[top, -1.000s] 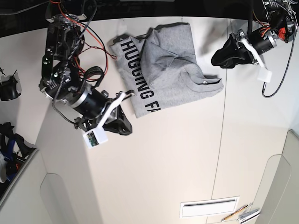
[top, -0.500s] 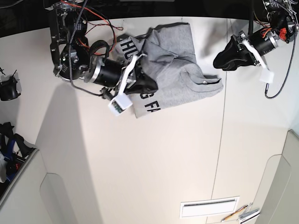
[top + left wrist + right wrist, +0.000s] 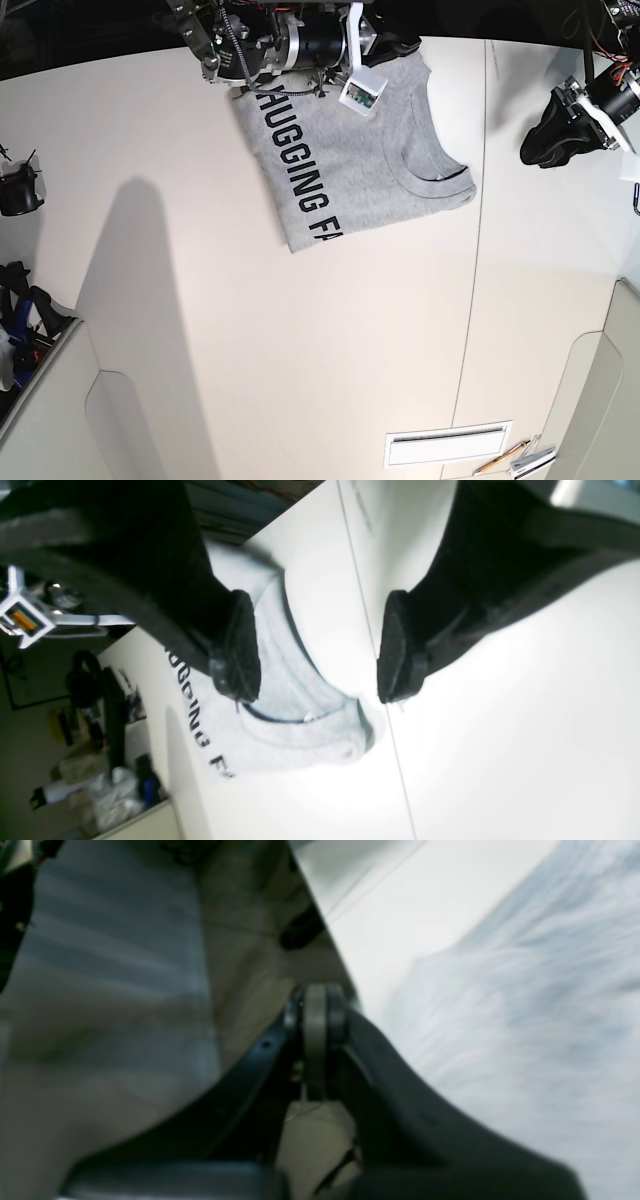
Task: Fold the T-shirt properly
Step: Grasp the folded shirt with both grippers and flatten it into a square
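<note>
Heather-grey T-shirt (image 3: 350,165) lies smooth, folded; left end effector (image 3: 320,650) gapes wide, right end effector (image 3: 316,1015) pinched closed.

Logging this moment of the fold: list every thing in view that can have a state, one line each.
T-shirt: lying on the table, partly folded, black lettering and neck opening facing up.
Left gripper: open, empty, fingers wide apart, off the shirt's collar end.
Right gripper: at the shirt's far edge; shut.
Table: carries the shirt.
</note>
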Controlling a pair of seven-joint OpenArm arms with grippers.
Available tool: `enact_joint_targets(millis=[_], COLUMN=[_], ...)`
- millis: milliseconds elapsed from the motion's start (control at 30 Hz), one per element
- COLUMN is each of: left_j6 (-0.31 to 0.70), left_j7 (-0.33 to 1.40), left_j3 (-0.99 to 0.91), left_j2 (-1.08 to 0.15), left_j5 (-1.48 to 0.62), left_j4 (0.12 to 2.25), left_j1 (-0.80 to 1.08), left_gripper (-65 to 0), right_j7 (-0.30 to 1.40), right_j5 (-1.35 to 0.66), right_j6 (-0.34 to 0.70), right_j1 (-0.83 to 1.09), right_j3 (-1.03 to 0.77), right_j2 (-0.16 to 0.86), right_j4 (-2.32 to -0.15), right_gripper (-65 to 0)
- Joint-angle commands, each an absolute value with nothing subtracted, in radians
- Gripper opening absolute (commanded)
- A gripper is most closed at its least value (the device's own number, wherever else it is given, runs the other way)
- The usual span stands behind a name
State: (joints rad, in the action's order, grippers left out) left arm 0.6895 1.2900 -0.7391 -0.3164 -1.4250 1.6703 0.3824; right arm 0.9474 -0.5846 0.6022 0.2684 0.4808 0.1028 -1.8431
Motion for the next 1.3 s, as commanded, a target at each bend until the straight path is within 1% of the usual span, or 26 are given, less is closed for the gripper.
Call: enact_joint_targets(millis=[0, 100, 133, 167, 200, 267, 300, 333, 433, 500, 600, 733, 800, 967, 1267], left_j6=[0.698, 0.698, 0.698, 0.698, 0.698, 0.698, 0.698, 0.698, 0.698, 0.698, 0.698, 0.698, 0.698, 0.698, 0.698], left_j7=[1.292, 1.318, 1.330, 1.346, 1.358, 1.382, 1.396, 1.396, 1.396, 1.396, 1.396, 1.312, 1.306, 1.305, 1.296], left_j3=[-0.745, -0.744, -0.744, -0.744, -0.738, -0.714, -0.693, -0.667, -0.567, -0.488, -0.368, -0.231, -0.185, -0.105, -0.032], left_j2=[-0.330, -0.330, -0.330, -0.330, -0.330, -0.330, -0.330, -0.330, -0.330, -0.330, -0.330, -0.327, -0.311, -0.263, -0.261], left_j5=[-1.456, -1.484, -1.484, -1.484, -1.484, -1.484, -1.484, -1.484, -1.484, -1.484, -1.484, -1.408, -1.379, -1.338, -1.257], left_j4=[1.684, 1.684, 1.685, 1.690, 1.699, 1.728, 1.744, 1.759, 1.797, 1.808, 1.809, 1.809, 1.809, 1.809, 1.809], left_j1=[0.383, 0.383, 0.383, 0.383, 0.383, 0.383, 0.383, 0.384, 0.389, 0.388, 0.387, 0.386, 0.383, 0.385, 0.386], left_gripper=[-24.9, -25.4, -27.6, -31.3, -36.6, -49.4, -53.8, -56.7, -60.6, -64.5, -65.0, -65.0, -65.0, -65.0, -65.0], right_j7=[0.918, 0.896, 0.887, 0.881, 0.873, 0.848, 0.833, 0.820, 0.812, 0.810, 0.800, 0.765, 0.748, 0.712, 0.688], right_j5=[-0.608, -0.604, -0.598, -0.583, -0.566, -0.524, -0.505, -0.491, -0.473, -0.470, -0.470, -0.471, -0.471, -0.471, -0.471], right_j6=[0.606, 0.604, 0.599, 0.598, 0.598, 0.598, 0.593, 0.583, 0.579, 0.579, 0.579, 0.579, 0.580, 0.581, 0.583], right_j1=[0.253, 0.208, 0.184, 0.157, 0.132, 0.080, 0.055, 0.030, -0.033, -0.062, -0.099, -0.160, -0.191, -0.277, -0.385], right_j3=[0.477, 0.464, 0.455, 0.440, 0.421, 0.370, 0.339, 0.306, 0.213, 0.165, 0.123, 0.111, 0.111, 0.112, 0.112], right_j2=[0.099, 0.099, 0.099, 0.097, 0.095, 0.094, 0.094, 0.094, 0.094, 0.093, 0.094, 0.094, 0.094, 0.091, 0.063], right_j4=[-1.876, -1.895, -1.895, -1.895, -1.895, -1.895, -1.895, -1.894, -1.886, -1.868, -1.820, -1.696, -1.625, -1.448, -1.232], right_gripper=[-65.0, -65.0, -65.0, -65.0, -65.0, -65.0, -65.0, -65.0, -65.0, -65.0, -65.0, -65.0, -65.0, -65.0, -65.0])
